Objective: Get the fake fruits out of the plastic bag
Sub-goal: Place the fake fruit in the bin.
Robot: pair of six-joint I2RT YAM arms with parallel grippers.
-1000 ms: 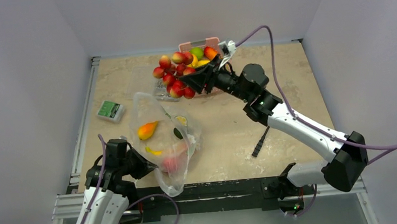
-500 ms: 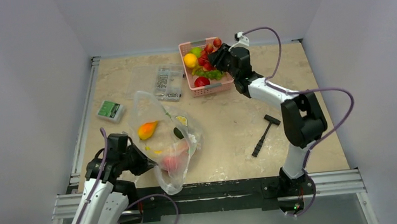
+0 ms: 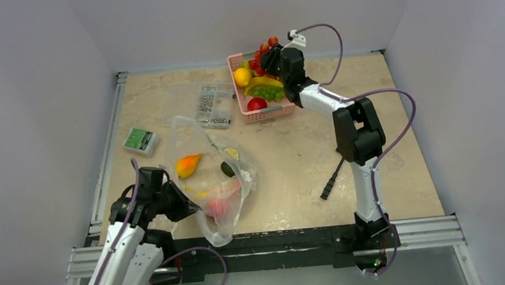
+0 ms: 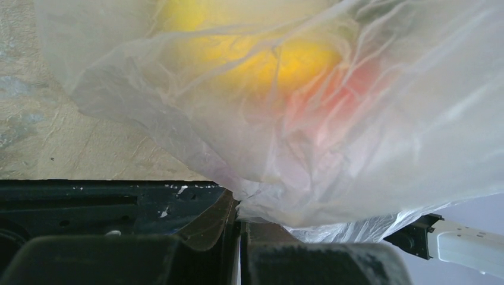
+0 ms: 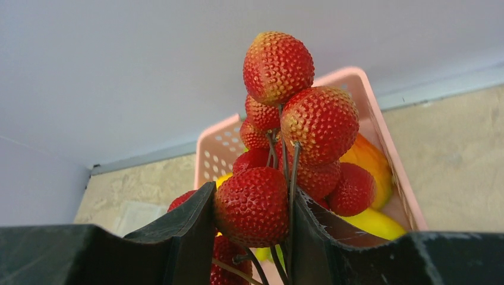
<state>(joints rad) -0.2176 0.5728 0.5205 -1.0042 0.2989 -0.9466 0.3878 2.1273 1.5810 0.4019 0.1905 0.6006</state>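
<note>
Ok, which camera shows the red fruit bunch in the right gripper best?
Right wrist: the red fruit bunch fills the frame, clamped in the right gripper. Top external shows it small above the pink basket; left wrist does not show it.

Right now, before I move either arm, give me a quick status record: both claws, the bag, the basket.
left claw: shut, pinching the near edge of the plastic bag
right claw: shut on a red berry bunch, held over the pink basket
in bag: orange-yellow fruit, dark green fruit, red fruit
in basket: lemon, banana, other fruit
task state: not done, fruits in bag
</note>
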